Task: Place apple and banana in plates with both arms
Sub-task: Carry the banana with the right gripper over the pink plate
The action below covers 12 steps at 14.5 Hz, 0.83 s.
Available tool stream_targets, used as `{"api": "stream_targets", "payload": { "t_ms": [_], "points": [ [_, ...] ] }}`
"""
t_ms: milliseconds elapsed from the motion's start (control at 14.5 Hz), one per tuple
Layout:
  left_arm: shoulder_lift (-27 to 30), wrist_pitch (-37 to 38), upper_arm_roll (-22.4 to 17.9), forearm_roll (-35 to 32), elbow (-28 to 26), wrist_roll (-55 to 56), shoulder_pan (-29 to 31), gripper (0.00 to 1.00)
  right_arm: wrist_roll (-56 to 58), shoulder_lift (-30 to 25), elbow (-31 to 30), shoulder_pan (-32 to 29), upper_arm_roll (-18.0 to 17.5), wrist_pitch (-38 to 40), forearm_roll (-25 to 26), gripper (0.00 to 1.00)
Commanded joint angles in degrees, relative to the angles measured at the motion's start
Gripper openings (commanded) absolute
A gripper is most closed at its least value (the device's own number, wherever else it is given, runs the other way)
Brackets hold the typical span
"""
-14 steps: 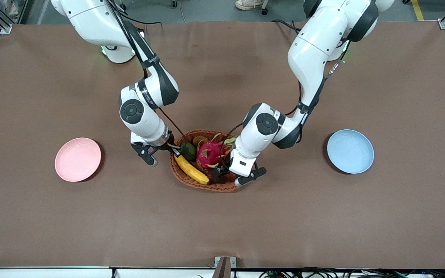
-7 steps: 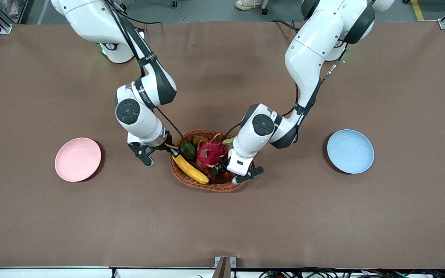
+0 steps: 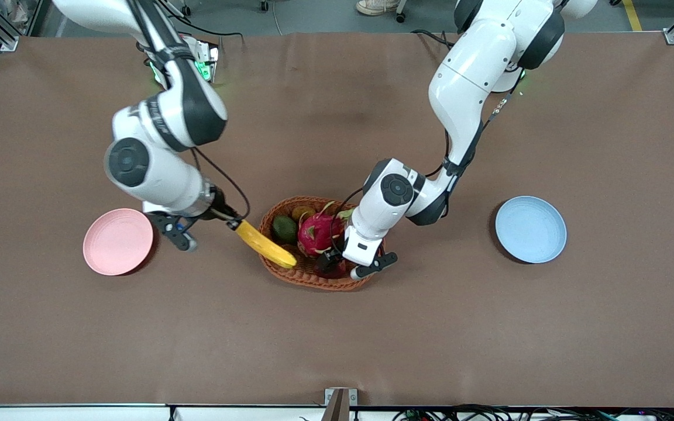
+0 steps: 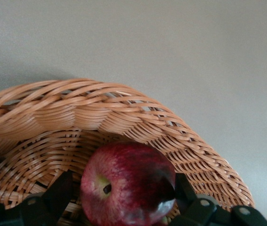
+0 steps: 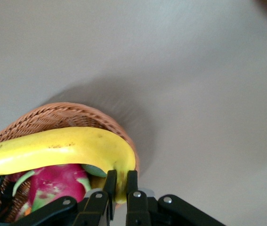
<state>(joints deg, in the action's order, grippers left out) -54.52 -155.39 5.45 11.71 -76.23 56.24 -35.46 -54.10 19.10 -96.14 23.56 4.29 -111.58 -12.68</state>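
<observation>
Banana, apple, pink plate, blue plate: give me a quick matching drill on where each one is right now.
Things:
1. banana
2. apple
3. pink plate
4. blue plate

States:
A. bare, toward the left arm's end of the table
B. in the basket, between the left gripper's fingers
C. held by one end in the right gripper, partly over the basket rim
D. bare, beside the right gripper

Pairs: 1-C, 2-B, 3-D, 4-A
</observation>
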Motion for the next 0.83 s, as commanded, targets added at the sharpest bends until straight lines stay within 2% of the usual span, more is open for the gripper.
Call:
{"api": "stream_targets", "payload": {
  "t_ms": [0, 69, 207, 414, 552, 759],
  "points": [
    [-1.2, -0.2, -0.8, 0.9, 1.5, 0.0, -1.0, 0.56, 13.6, -1.7, -0.1, -8.2, -0.6, 3.8, -1.2, 0.00],
    [-1.1, -0.2, -0.9, 0.9, 1.5, 0.0, -1.0, 0.47, 19.8, -1.9, -0.2, -12.3, -0.6, 4.7, -1.1, 0.00],
    [-0.4, -0.1, -1.0, 0.7, 1.4, 0.1, -1.0, 0.41, 31.5, -1.8, -0.5, -18.5, -0.6, 5.3, -1.1, 0.00],
    [1.3, 0.3, -1.1, 0.4, 1.4, 0.1, -0.8, 0.40, 46.2, -1.2, -1.4, -27.6, -0.5, 4.8, -0.6, 0.01],
    [2.7, 0.4, -1.2, 0.4, 1.3, 0.0, -0.5, 0.40, 50.5, 0.4, -1.7, -31.8, -0.5, 3.5, -0.2, 0.01],
    [5.2, 1.3, -1.3, 0.5, 1.2, -0.1, 0.1, 0.40, 56.8, 0.5, -8.7, -35.4, -0.5, -4.7, 1.4, 0.01]
  ]
}}
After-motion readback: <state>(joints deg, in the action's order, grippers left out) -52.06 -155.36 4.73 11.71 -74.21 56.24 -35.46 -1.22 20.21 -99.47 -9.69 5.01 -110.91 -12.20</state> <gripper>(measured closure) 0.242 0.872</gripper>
